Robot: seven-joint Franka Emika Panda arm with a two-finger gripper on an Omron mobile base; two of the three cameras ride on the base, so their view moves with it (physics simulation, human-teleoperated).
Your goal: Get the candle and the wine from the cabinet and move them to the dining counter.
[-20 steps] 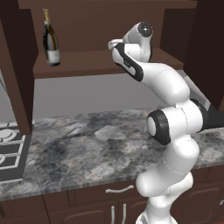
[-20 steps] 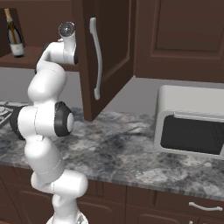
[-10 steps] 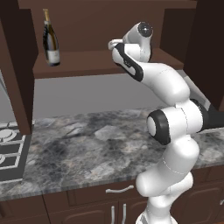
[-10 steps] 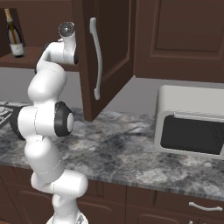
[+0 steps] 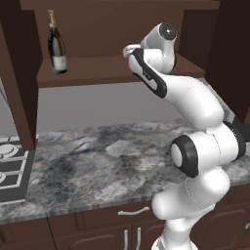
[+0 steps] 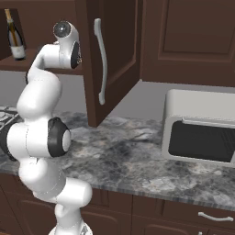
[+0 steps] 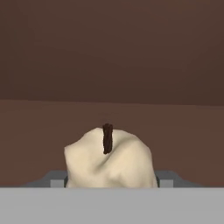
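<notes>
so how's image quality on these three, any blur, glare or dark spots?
Left base view: sharp, flat rendered light; the cabinet interior is dim but the wine reads clearly. Right base view: crisp, with a soft sheen on the door handle. Hand view: the candle looms close and slightly soft, against a murky brown background.

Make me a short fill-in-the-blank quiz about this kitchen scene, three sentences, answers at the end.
1. The wine stands upright on the cabinet ____.
2. In the hand view, the candle has a dark ____ sticking up from its top.
3. On the stone counter, right of the open cabinet door, sits a pale ____.

Missing words: shelf; wick; microwave
</notes>
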